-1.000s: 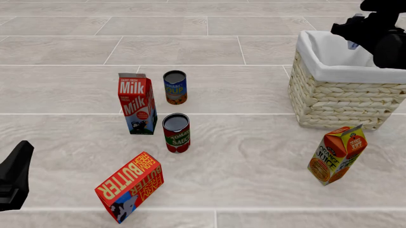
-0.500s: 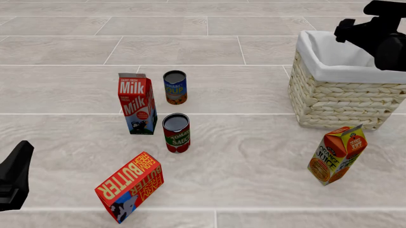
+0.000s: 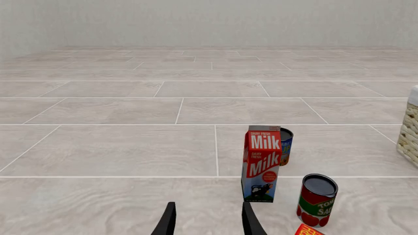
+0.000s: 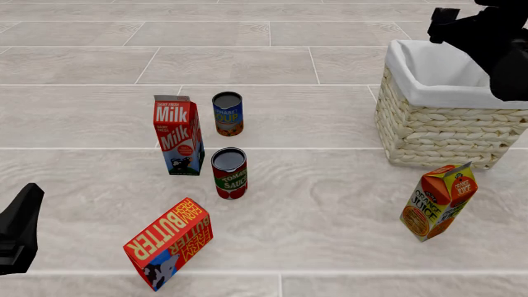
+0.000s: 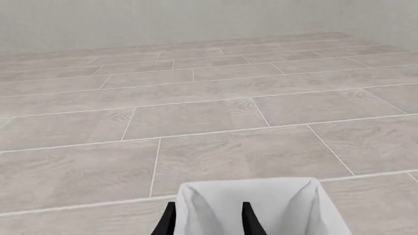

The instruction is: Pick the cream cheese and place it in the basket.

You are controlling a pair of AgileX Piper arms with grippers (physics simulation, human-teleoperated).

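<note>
Rising and drawing back toward the far right corner of the bench, the right claw [image 4: 449, 18] now hangs above the basket [image 4: 446, 133], fingers apart and empty. Left wrist view: the left claw [image 3: 207, 220] is parted, idle near the milk carton [image 3: 263, 164]. Right wrist view: mostly tiled floor shows, with white lining at the bottom. Cream cheese is unseen, presumably inside; its axis is unreadable. Retreat seems next.

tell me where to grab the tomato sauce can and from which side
Grip the tomato sauce can across its round side wall, about mid-height. It stands upright with the milk carton close on its left, so coming from above or from the near side probably leaves the fingers most room.
</note>
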